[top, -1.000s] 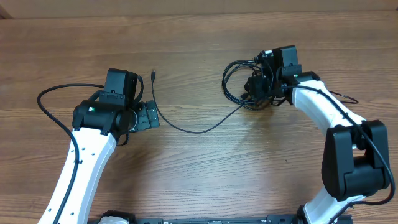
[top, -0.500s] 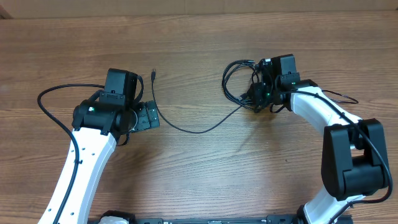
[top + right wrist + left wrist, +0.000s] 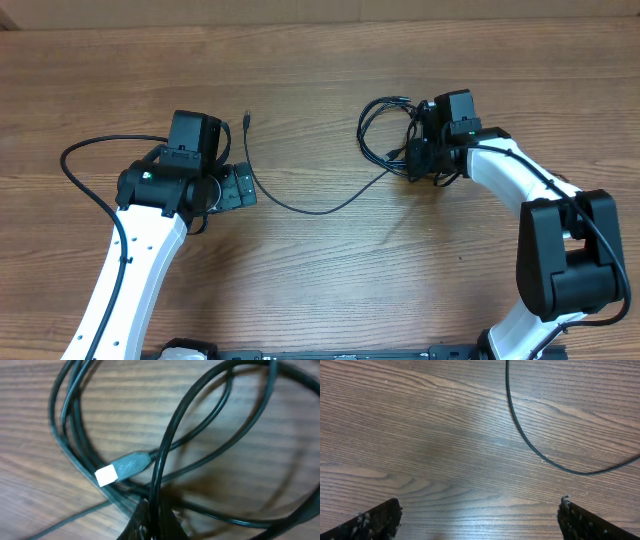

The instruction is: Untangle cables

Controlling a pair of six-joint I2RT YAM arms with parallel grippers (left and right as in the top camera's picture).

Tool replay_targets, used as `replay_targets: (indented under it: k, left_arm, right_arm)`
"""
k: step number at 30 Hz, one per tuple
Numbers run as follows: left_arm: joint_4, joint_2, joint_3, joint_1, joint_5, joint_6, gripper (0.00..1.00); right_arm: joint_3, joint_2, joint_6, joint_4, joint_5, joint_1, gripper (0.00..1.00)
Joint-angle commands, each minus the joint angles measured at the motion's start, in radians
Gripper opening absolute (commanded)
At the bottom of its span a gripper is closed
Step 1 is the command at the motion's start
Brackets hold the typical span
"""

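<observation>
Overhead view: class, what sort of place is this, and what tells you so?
Probably a robotics lab bench: a white-and-black left arm and right arm work at a wood-grain table, with thin black cables tangled by the right one.

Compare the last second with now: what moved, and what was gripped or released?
The right hand shifted slightly toward the robot's base at the edge of the cable tangle. It appears to pinch one strand, and the loops barely changed. Nothing was released. The left hand stayed open and still, and the long loose cable lies as before.
</observation>
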State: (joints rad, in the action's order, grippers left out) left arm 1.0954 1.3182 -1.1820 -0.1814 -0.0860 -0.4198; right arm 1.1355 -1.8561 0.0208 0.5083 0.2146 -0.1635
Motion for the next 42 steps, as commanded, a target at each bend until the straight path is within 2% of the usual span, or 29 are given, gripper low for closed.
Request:
replay_targets:
  k: [1,6,12,20,27,30,34,37,41,42]
  left_arm:
    - [0.002,-0.011,0.002,0.003,0.009,-0.007,1.0]
    - [0.002,-0.011,0.002,0.003,0.008,-0.006,1.0]
    - [0.002,-0.011,0.002,0.003,0.008,-0.006,1.0]
    - [0.0,-0.011,0.002,0.003,0.008,-0.006,1.0]
    - [-0.003,-0.011,0.002,0.003,0.008,-0.006,1.0]
    - [-0.01,-0.011,0.002,0.003,0.008,-0.006,1.0]
    - [-0.011,-0.011,0.002,0.003,0.008,-0.007,1.0]
    - [-0.012,-0.011,0.002,0.003,0.008,-0.006,1.0]
    - [-0.012,-0.011,0.002,0.003,0.008,-0.007,1.0]
    - [-0.012,-0.011,0.002,0.003,0.008,-0.006,1.0]
  right_arm:
    - [0.119,0.043,-0.063,0.044,0.097,0.012,0.04]
    - [0.304,0.116,-0.1,0.152,0.102,0.033,0.04]
    - [0.482,0.239,-0.131,0.184,0.085,0.094,0.04]
    - [0.504,0.343,-0.182,0.195,-0.016,0.259,0.04]
    - [0.502,0.323,-0.145,0.343,-0.01,0.294,0.04]
    - [0.502,0.296,-0.089,0.404,-0.009,0.26,0.13]
    - [0.502,0.255,-0.045,0.478,-0.011,0.218,0.34]
    - [0.502,0.222,-0.045,0.502,0.042,0.194,0.62]
    - [0.501,0.173,-0.045,0.507,0.139,0.168,0.79]
    - [0.501,0.16,-0.046,0.507,0.14,0.163,0.9]
